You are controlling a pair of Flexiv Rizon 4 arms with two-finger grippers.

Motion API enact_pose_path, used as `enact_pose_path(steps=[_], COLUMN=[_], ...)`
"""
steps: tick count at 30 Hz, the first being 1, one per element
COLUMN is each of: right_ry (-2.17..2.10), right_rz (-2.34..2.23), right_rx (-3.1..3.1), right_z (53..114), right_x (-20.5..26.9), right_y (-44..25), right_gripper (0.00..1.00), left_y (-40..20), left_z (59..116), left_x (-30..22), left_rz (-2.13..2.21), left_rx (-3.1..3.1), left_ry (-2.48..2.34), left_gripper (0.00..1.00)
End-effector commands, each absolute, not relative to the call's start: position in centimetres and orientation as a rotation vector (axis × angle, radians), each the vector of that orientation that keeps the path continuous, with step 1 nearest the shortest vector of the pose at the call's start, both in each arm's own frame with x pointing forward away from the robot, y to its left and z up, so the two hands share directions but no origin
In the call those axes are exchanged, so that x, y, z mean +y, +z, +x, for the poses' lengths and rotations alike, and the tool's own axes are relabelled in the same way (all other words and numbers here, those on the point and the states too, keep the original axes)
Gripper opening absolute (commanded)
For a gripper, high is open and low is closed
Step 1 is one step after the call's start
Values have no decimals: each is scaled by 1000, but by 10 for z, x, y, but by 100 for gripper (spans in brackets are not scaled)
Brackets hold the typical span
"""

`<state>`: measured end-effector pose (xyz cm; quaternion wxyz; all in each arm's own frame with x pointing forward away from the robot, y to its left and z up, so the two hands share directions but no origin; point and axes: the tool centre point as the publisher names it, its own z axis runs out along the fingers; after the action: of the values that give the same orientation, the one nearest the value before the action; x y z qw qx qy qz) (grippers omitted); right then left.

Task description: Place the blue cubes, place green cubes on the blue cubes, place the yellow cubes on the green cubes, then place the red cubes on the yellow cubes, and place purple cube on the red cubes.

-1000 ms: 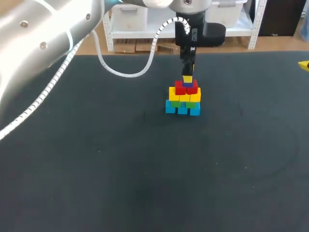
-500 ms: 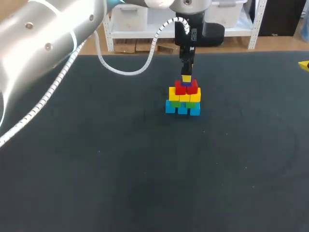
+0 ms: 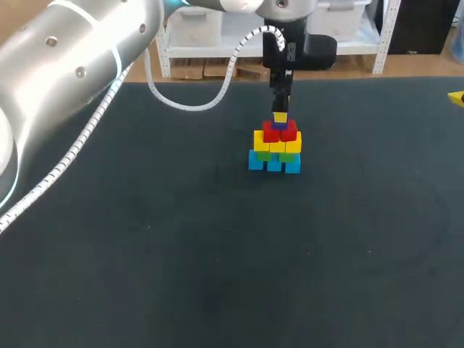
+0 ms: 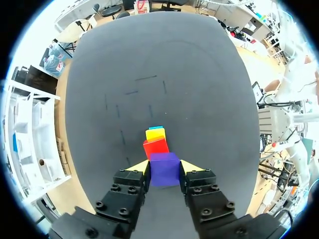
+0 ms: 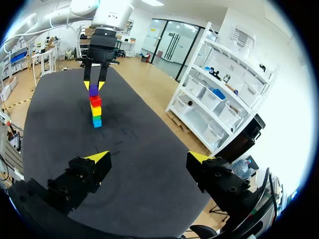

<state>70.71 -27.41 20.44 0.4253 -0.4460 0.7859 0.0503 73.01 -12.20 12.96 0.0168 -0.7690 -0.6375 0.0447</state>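
Observation:
A stack stands at the table's far middle: blue cubes (image 3: 274,164) at the bottom, green cubes (image 3: 276,154), yellow cubes (image 3: 277,143), then red cubes (image 3: 280,133). My left gripper (image 3: 280,120) hangs straight above it, shut on the purple cube (image 3: 280,126), which is at the top of the red cubes; whether it touches them I cannot tell. The left wrist view shows the purple cube (image 4: 164,169) between the fingers, with the red cube (image 4: 156,147) just under it. In the right wrist view my right gripper (image 5: 149,159) is open and empty, far from the stack (image 5: 95,110).
The black table mat (image 3: 181,254) lies bare around the stack. A yellow tip of my right gripper (image 3: 457,97) shows at the table's far right edge. The left arm's white cable (image 3: 190,107) hangs above the far left of the mat.
The left arm's near link has shifted slightly. The gripper with the purple cube stays over the stack. The right gripper has not moved.

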Motion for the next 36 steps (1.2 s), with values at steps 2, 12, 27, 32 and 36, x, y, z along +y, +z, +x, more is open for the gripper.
enact_pose_path(steps=[2, 12, 27, 32, 36], right_ry=[123, 123, 123, 123, 123], right_rz=[-1114, -1114, -1114, -1114, -1114], right_rx=[1965, 1965, 1965, 1965, 1965], right_z=[706, 706, 706, 706, 706], right_x=[-274, -274, -274, -274, -274], right_y=[204, 204, 204, 204, 204], right_gripper=[100, 100, 100, 100, 100], left_y=[131, 131, 128, 129, 132], left_z=[737, 738, 739, 739, 738], left_x=[-127, -128, -124, -124, -121], left_rz=[-2379, -2369, -2351, -2353, -2359], left_rx=[-1970, -1979, -1987, -1989, -2009], left_ry=[138, 127, 129, 128, 109], left_gripper=[15, 29, 80, 100, 100])
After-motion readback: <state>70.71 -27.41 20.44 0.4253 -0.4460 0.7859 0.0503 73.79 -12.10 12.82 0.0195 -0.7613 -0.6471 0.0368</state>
